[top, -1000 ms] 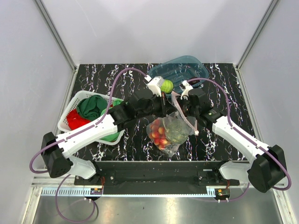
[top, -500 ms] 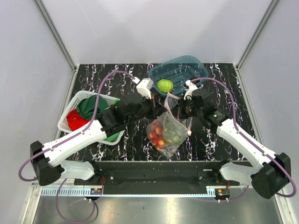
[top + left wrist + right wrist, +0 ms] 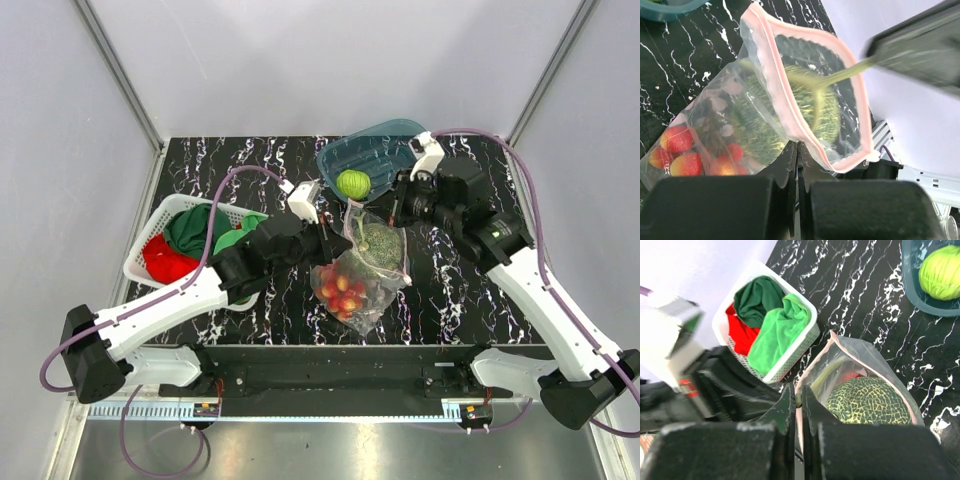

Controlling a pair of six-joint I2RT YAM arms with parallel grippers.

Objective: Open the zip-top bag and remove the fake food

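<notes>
While one white basket (image 3: 795,357) holds three cloths (image 3: 195,230), right of the basket are one blue tub (image 3: 400,150) and one open zip-top bag (image 3: 370,290). The left gripper (image 3: 797,147) pinches its mouth, and the right gripper (image 3: 797,392) holds the stem of the one melon (image 3: 867,400) inside.

A black worktop (image 3: 460,290) (marbled with white veins) carries three things. A white basket (image 3: 205,201) sits by the left edge, about midway along it. A clear blue tub (image 3: 385,148) lies at the far edge, right of centre. Nearer the near edge, around the middle, a zip-top bag (image 3: 360,290) rests its lower end on the surface, its pink-trimmed mouth raised towards the far edge.
</notes>
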